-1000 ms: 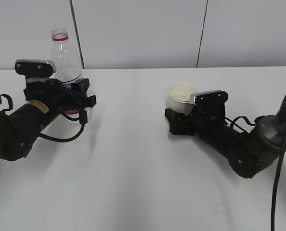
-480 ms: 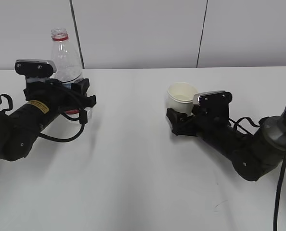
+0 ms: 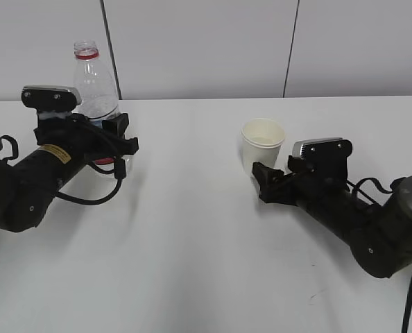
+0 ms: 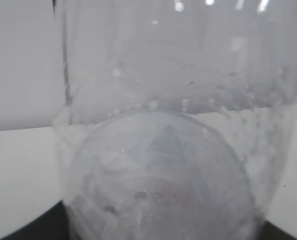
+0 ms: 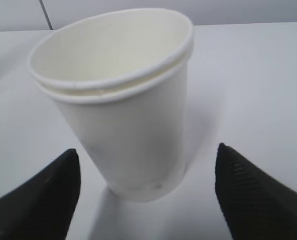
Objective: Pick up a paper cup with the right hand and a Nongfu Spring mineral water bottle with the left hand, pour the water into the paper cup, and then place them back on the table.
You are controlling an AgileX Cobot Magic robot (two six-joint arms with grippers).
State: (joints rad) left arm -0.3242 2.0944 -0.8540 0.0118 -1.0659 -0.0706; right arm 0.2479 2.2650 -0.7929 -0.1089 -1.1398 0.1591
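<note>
A: What is the right hand doing?
B: Its jaws are drawing back from the cup, wide open. The paper cup is standing on the table just ahead of them, untouched.
A: And the left hand?
B: Its jaws are squeezing the Nongfu Spring mineral water bottle, standing upright between them.

bottle far left on table | paper cup right of centre

The paper cup is matt cream paper, smooth, with a rolled rim; the Nongfu Spring mineral water bottle is clear glossy plastic, beaded with droplets inside; the table is smooth white with a dull sheen; both arms are matt black.
</note>
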